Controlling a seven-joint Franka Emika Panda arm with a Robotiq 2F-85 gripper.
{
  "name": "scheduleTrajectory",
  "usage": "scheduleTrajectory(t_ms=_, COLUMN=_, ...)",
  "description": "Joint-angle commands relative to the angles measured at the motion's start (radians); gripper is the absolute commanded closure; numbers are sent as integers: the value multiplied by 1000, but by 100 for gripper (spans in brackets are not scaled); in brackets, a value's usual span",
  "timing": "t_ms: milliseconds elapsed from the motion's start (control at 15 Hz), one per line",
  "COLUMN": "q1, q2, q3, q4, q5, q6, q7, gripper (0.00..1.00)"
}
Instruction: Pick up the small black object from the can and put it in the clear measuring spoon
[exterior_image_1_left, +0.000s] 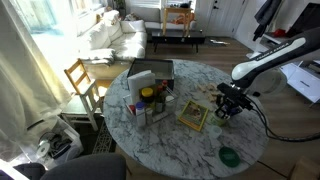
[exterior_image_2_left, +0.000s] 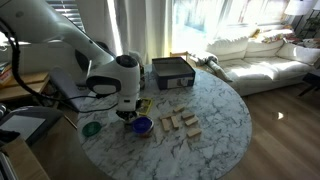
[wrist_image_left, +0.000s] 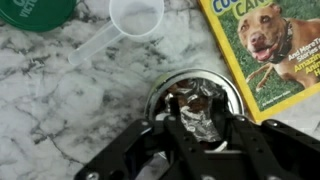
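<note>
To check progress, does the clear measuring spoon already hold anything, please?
No, the wrist view shows the clear measuring spoon with a bare bowl.

The round table (exterior_image_1_left: 160, 145) has a white marble top with grey veins. On it lies a yellow-green book (wrist_image_left: 262, 50) with a brown dog on its cover, and a flat green lid (exterior_image_1_left: 229, 156) rests near the edge, apart from the book. A blue-purple cup (exterior_image_2_left: 142, 125) stands near several small wooden blocks (exterior_image_2_left: 180, 124). A dark box (exterior_image_2_left: 172, 72) sits at the edge toward the window. Beyond the table I see 1 wooden chair (exterior_image_1_left: 82, 78) and 1 white sofa (exterior_image_1_left: 115, 40).
</note>
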Motion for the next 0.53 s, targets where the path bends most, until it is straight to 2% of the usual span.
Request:
scheduleTrajectory(t_ms=0, q1=1, q2=24, q3=-2, q4=11, q5=23, q6=22, q7=-22, gripper=77)
scheduleTrajectory(t_ms=133, q1=0, q2=25, q3=-2, q4=11, q5=25, q6=21, q7=-23, gripper=82)
scheduleTrajectory(t_ms=200, q1=0, q2=26, q3=-2, q4=12, q5=26, q6=20, q7=-22, gripper=90)
scheduleTrajectory(t_ms=267, q1=-1, q2=27, q3=-2, q4=11, q5=26, q6=20, q7=-22, gripper=84)
scheduleTrajectory(t_ms=467, q1=-1, q2=30, q3=-2, q4=12, q5=27, q6=21, q7=-22, gripper=84)
